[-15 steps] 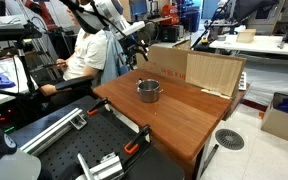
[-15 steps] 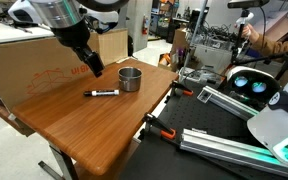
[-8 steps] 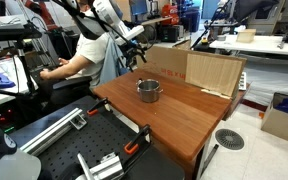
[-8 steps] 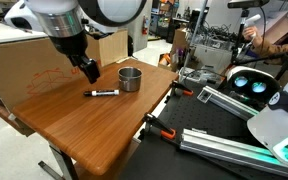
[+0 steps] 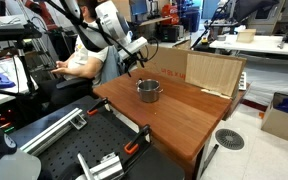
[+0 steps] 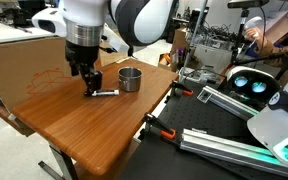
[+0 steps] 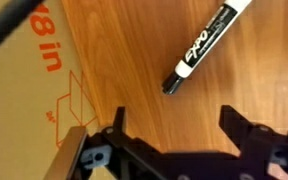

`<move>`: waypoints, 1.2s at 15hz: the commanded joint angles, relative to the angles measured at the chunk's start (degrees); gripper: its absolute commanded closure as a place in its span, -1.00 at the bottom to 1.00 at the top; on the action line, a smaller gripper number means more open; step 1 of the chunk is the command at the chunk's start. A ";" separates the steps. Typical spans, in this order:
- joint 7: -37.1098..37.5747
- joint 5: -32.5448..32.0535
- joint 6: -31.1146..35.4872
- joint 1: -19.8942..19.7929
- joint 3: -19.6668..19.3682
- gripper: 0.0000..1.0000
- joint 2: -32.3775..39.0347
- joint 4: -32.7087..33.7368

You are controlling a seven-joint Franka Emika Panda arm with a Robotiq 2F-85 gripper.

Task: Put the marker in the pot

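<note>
A white marker (image 6: 105,93) with a black label lies flat on the wooden table (image 6: 94,125), a little way from the small silver pot (image 6: 130,79). In the wrist view the marker (image 7: 198,51) lies diagonally ahead of my open, empty gripper (image 7: 172,118). In an exterior view my gripper (image 6: 88,84) hovers low, just beside the marker's end, apart from it. The pot also shows in an exterior view (image 5: 148,91), with my gripper (image 5: 134,63) above and behind it. The marker is hidden there.
A large cardboard box (image 6: 24,60) stands along the back of the table and shows in the wrist view (image 7: 29,70) close beside the gripper. It also shows in an exterior view (image 5: 196,70). A seated person (image 5: 84,58) is behind the arm. Clamps sit at the table edge (image 6: 162,128).
My gripper has come down and moved toward the marker, from well above the table to just over it. The marker and pot have not moved.
</note>
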 commanded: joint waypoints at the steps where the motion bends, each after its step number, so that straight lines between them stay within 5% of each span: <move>1: -4.46 8.66 7.78 -5.58 3.78 -1.00 1.80 -3.15; 9: -8.78 19.62 5.02 -19.86 17.70 -1.00 5.58 -3.55; 18: -15.20 30.23 -2.46 -19.82 16.27 -1.00 5.60 -0.79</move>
